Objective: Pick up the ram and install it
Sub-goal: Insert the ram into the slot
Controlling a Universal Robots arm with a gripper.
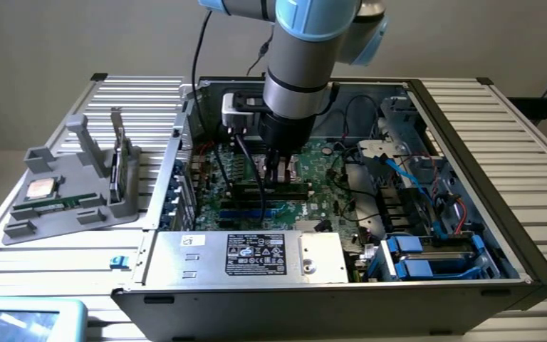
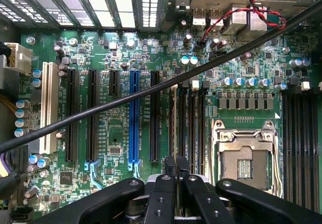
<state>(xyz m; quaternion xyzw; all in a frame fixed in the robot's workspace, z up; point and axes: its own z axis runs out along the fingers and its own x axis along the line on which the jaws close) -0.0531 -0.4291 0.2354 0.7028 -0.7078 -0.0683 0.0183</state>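
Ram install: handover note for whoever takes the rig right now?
Gripper: shut, low over the memory slots beside the CPU socket, inside the open PC case.
Ram: can't tell if a stick is between the fingers; a green stick lies in the grey holder, exterior view's left.
Done: gripper is at the slots.
Left: seating not confirmed.
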